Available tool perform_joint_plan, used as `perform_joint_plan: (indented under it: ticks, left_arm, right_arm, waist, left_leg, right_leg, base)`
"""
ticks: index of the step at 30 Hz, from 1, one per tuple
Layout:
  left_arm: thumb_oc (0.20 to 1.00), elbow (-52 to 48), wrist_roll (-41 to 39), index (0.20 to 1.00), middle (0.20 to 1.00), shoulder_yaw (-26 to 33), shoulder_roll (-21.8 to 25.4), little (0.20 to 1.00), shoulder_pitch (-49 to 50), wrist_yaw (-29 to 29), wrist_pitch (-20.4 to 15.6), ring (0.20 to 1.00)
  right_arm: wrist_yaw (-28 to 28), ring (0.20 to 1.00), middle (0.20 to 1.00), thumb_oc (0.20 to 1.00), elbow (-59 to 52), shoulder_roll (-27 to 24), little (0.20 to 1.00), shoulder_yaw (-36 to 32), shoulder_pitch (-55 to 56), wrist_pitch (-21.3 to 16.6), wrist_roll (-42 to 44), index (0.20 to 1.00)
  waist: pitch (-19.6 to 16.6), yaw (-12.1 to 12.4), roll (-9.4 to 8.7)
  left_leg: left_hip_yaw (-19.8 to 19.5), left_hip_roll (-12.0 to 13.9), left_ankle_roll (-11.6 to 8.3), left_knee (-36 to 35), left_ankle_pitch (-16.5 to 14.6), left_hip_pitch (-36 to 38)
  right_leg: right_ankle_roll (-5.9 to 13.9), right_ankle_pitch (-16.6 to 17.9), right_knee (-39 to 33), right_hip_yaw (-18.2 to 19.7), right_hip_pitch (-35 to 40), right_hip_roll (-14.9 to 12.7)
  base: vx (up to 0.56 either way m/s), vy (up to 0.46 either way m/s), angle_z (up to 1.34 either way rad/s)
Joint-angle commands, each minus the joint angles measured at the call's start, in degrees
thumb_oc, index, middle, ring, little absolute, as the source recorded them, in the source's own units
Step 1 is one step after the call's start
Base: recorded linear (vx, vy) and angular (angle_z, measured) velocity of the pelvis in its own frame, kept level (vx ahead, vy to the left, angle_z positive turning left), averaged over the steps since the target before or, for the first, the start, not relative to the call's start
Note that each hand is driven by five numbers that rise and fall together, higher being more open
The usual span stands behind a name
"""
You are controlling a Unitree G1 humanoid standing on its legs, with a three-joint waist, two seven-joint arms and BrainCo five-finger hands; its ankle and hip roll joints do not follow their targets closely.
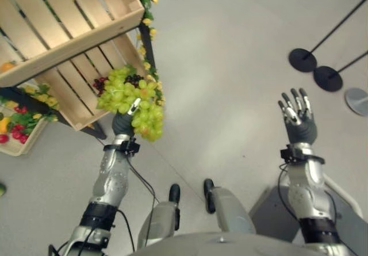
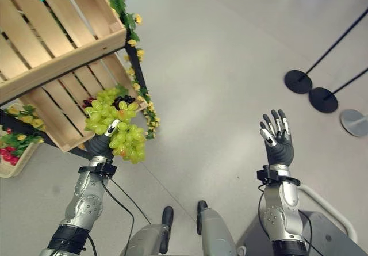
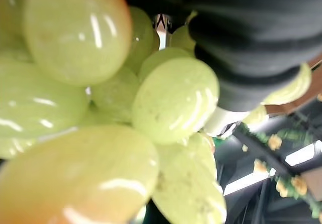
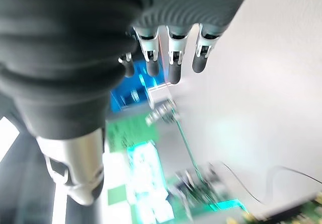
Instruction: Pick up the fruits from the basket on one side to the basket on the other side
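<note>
You will find no writing to read on anything here. Take the slatted wooden crate as your landmark: it sits tilted on a dark stand trimmed with yellow flowers. At the crate's lower front edge your left hand has its fingers curled round a bunch of green grapes, lifted clear of the floor (the left wrist view shows the grapes pressed right against the hand's dark cover). Just behind that bunch, at the crate's edge, lie some dark purple grapes. Below and to the left of the crate sits a pale basket holding red fruits, leaves and yellow pieces. Your right hand is raised well to the right of the crate, fingers straight and spread, holding nothing. The floor is smooth pale grey; far right of the crate stand black round-based poles.
</note>
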Motion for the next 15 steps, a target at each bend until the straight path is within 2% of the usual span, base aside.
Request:
perform_joint_plan:
  ticks: [1,2,6,9,10,11,12,13,14,15]
  left_arm:
    - [0.2,-6.7,2.9,0.2,0.2,0.8,1.9,0.2,-0.1,-4.2,-3.9,0.2]
    - [0.2,-6.5,2.8,0.2,0.2,0.7,1.2,0.2,0.1,-4.0,-4.2,0.2]
    - [0.2,-6.7,2.1,0.2,0.2,1.1,0.2,0.2,0.7,-2.8,-4.3,0.2]
    - [0.2,-6.7,2.1,0.2,0.2,1.8,0.0,0.2,1.2,-2.4,-4.3,0.2]
    - [0.2,-6.5,2.3,0.2,0.2,1.5,-0.1,0.2,1.0,-2.3,-4.3,0.2]
    - [0.2,-6.6,1.4,0.2,0.2,1.8,-0.5,0.2,0.4,-2.1,-4.2,0.2]
    - [0.2,-6.3,1.2,0.2,0.2,1.4,-0.8,0.2,0.0,-1.9,-4.0,0.2]
    - [0.2,-5.9,1.3,0.2,0.2,1.4,-1.1,0.2,-0.5,-1.7,-4.1,0.2]
    - [0.2,-5.4,1.6,0.2,0.2,1.2,-1.2,0.2,-0.8,-1.5,-4.0,0.2]
    - [0.2,-5.5,1.6,0.2,0.2,1.1,-1.2,0.2,-0.7,-1.4,-4.1,0.2]
  right_arm:
    - [1.9,1.0,1.0,1.0,-1.4,-3.0,1.0,-4.1,-0.6,-2.1,-5.9,1.0]
    - [2.4,1.0,1.0,1.0,-0.5,-3.2,1.0,-4.1,-0.1,-2.1,-5.6,1.0]
    - [1.6,1.0,1.0,1.0,1.0,-4.6,1.0,-3.4,-0.5,-2.0,-6.1,1.0]
    - [1.4,1.0,1.0,1.0,1.5,-5.7,1.0,-2.5,-1.2,-1.9,-7.4,1.0]
    - [1.2,1.0,1.0,1.0,1.0,-6.0,1.0,-2.8,-1.1,-1.9,-7.8,1.0]
    - [0.8,1.0,1.0,1.0,0.4,-6.3,1.0,-4.2,-0.6,-2.1,-8.0,1.0]
    - [0.2,1.0,1.0,1.0,0.7,-6.4,1.0,-4.4,-0.8,-2.1,-8.3,1.0]
    - [-0.4,1.0,1.0,1.0,0.9,-6.4,1.0,-4.2,-1.0,-2.2,-8.7,1.0]
    - [-1.3,1.0,1.0,1.0,1.3,-6.2,1.0,-4.1,-1.2,-2.3,-9.5,1.0]
    - [-1.7,1.0,1.0,1.0,1.6,-6.0,1.0,-4.0,-1.2,-2.3,-9.7,1.0]
  waist:
    - [-3.8,1.1,-3.56]
    - [-4.2,0.8,-3.27]
    - [-5.0,2.0,-2.9]
    - [-5.0,2.8,-2.7]
    - [-4.5,2.5,-2.37]
    - [-3.8,1.2,-2.07]
    - [-3.8,0.1,-2.31]
    - [-3.5,-0.5,-2.23]
    - [-3.3,-0.8,-2.04]
    - [-3.2,-0.8,-1.89]
  left_leg:
    - [3.3,-1.2,-3.14,-0.8,-1.7,2.5]
    - [1.9,-1.1,-3.66,-1.0,-1.2,2.3]
    - [-0.8,-0.2,-5.72,-0.4,-0.5,1.1]
    - [-1.2,0.8,-6.71,0.9,-0.5,0.0]
    - [0.2,1.3,-6.98,2.0,0.1,-0.7]
    - [7.9,3.9,-7.65,3.4,1.1,-2.4]
    - [12.9,5.7,-7.4,3.9,0.7,-3.2]
    - [19.1,8.8,-7.2,4.4,0.0,-3.3]
    - [21.9,11.1,-7.5,4.0,0.5,-3.0]
    - [22.8,12.2,-7.82,3.6,1.3,-3.1]
  right_leg:
    - [1.17,3.5,-3.0,-2.3,6.0,-5.7]
    - [0.75,3.0,-2.8,-2.2,6.4,-5.1]
    - [-0.11,2.4,-4.3,-6.4,7.9,-5.6]
    - [-0.98,1.7,-5.5,-9.1,9.6,-5.6]
    - [-1.16,1.4,-5.6,-10.5,10.4,-6.0]
    - [-0.93,0.7,-5.5,-12.6,11.2,-6.8]
    - [-0.78,1.1,-5.8,-13.8,11.1,-7.8]
    - [-0.75,0.9,-5.8,-14.7,11.4,-8.4]
    - [-0.7,0.9,-6.1,-15.4,11.6,-8.7]
    - [-0.6,0.8,-6.3,-15.8,12.0,-8.9]
  base:
    - [0.09,-0.227,1.81]
    - [0.08,-0.24,1.52]
    - [0.07,-0.236,1.15]
    - [0.05,-0.174,0.99]
    - [0.05,-0.185,0.7]
    - [-0.02,-0.045,0.79]
    - [-0.06,0.019,1.31]
    - [-0.06,0.048,1.8]
    - [-0.04,0.03,1.55]
    - [-0.02,0.021,0.73]
